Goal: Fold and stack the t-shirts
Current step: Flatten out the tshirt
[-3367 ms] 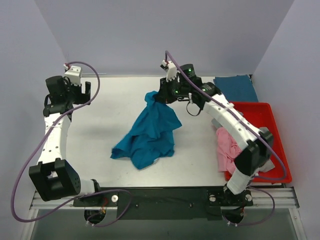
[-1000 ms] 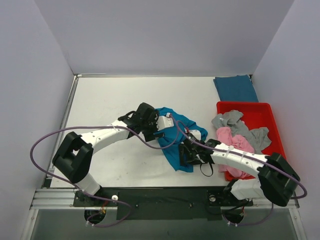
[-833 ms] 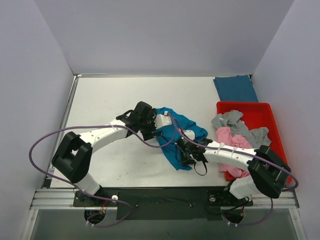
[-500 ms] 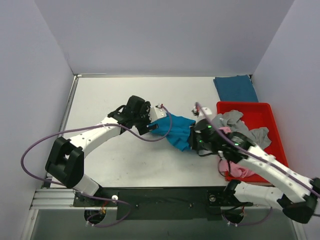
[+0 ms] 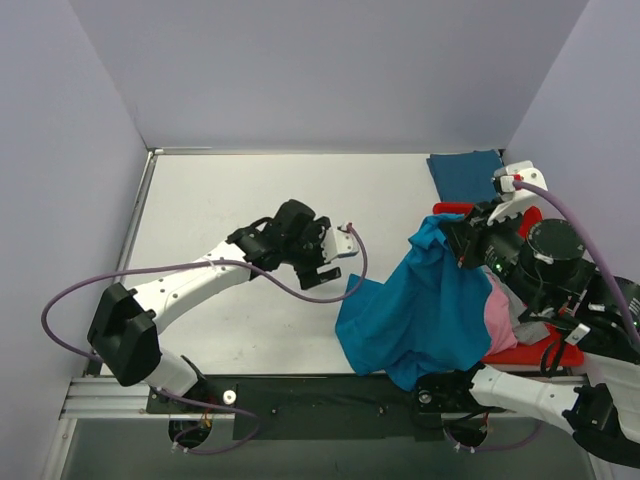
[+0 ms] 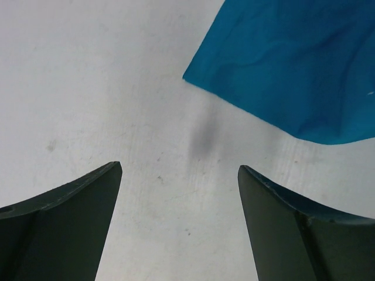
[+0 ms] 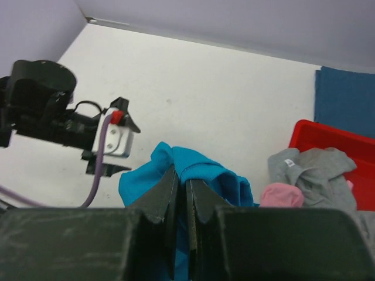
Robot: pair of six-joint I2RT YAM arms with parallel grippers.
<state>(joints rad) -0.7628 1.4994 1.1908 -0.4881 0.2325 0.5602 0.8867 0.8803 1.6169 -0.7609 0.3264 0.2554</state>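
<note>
My right gripper [image 5: 452,232] is shut on a teal-blue t-shirt [image 5: 425,310] and holds it high; the cloth hangs down over the table's near right part. In the right wrist view the shut gripper [image 7: 183,175] pinches a fold of this shirt [image 7: 202,170]. My left gripper [image 5: 335,262] is open and empty, low over the table, left of the hanging shirt. In the left wrist view its gripper [image 6: 179,170] shows bare table between the fingers, with a shirt corner [image 6: 293,70] ahead. A pink t-shirt [image 7: 281,196] and a grey t-shirt [image 7: 313,170] lie in the red tray [image 5: 520,352]. A folded teal t-shirt [image 5: 465,172] lies at the back right.
The red tray's wall [image 7: 310,137] stands at the table's right side, mostly hidden by my right arm in the top view. Purple-grey walls enclose the table on three sides. The table's metal front rail [image 5: 300,395] runs along the near edge.
My right gripper has lifted the teal shirt up and to the right, off the table. My left gripper has moved towards the shirt and now stands open beside it.
</note>
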